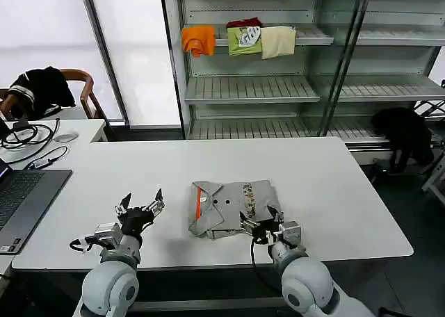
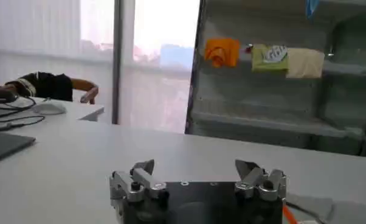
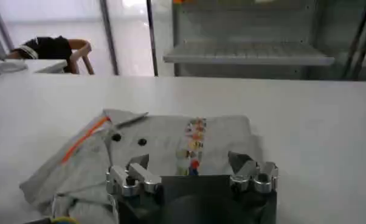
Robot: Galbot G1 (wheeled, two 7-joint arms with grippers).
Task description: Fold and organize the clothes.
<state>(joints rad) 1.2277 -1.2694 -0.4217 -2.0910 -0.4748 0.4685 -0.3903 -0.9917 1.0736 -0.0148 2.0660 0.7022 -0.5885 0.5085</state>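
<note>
- The right claw point(image 1: 262, 226) sat spread at the near edge of the grey T-shirt point(image 1: 233, 207), holding nothing.
- The left claw point(image 1: 141, 208) hovered spread above the bare counter point(image 1: 334, 185), just left of the shirt.
- The shirt lay folded at the counter's middle front, its orange-red collar strip point(image 1: 199, 201) showing.
- Risk, as I judge it: pinching a single layer could drag the loose fold open.

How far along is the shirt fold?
Mostly done: the light grey soft T-shirt lies in a compact fold on the white table. Nothing in hand: the open left gripper is beside it, the open right gripper at its near edge. Left: tidying, putting it away.
</note>
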